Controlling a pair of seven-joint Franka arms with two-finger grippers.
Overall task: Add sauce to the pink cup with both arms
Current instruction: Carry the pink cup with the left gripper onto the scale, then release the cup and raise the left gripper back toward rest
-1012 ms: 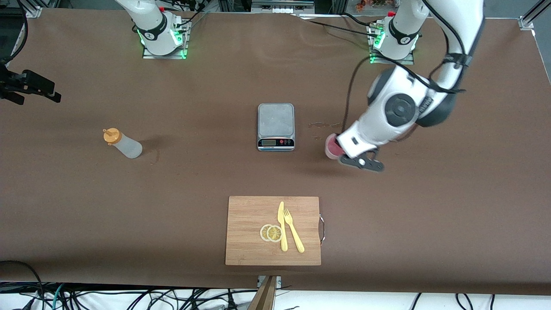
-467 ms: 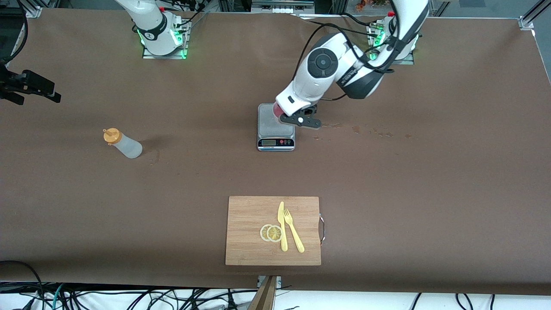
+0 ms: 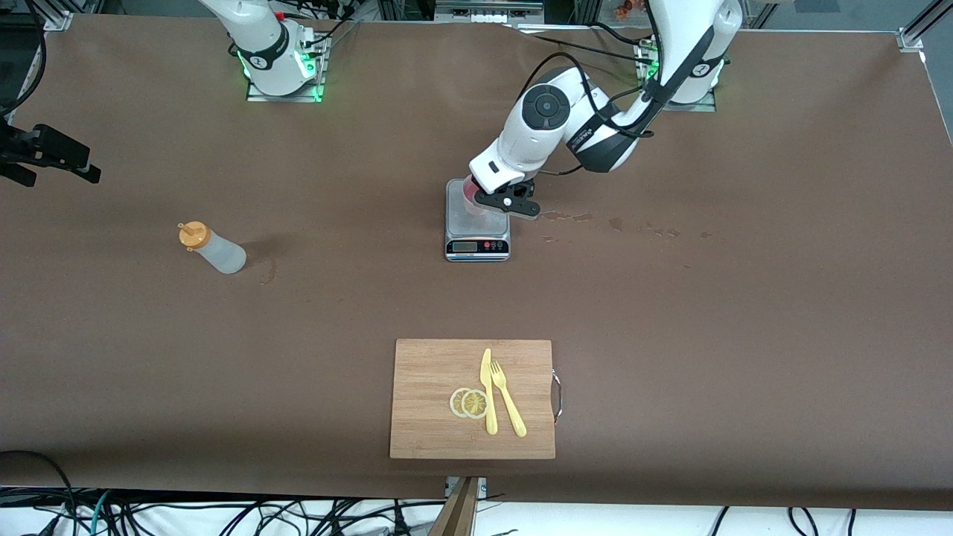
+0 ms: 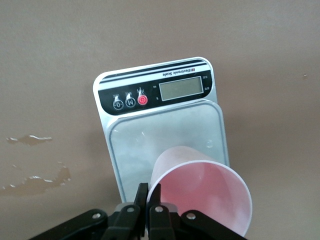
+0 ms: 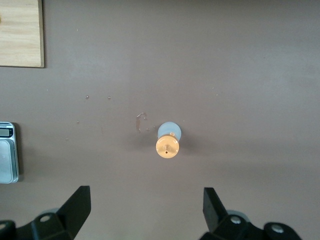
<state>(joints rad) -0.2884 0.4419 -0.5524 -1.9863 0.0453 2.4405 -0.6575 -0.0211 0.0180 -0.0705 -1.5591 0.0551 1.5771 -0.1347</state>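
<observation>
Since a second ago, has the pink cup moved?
Yes. The left gripper has carried the pink cup from the bare table toward the left arm's end over to the grey scale, where it is now above the platform.

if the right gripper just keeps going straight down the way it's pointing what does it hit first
Most likely the sauce bottle: the open right gripper looks straight down on its orange cap, which sits roughly between the fingers, slightly off centre. Nothing shows in between; height is unclear.

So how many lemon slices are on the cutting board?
2. Both lemon slices lie overlapping on the wooden cutting board, beside the yellow knife and fork, toward the right arm's end. None seems hidden.
</observation>
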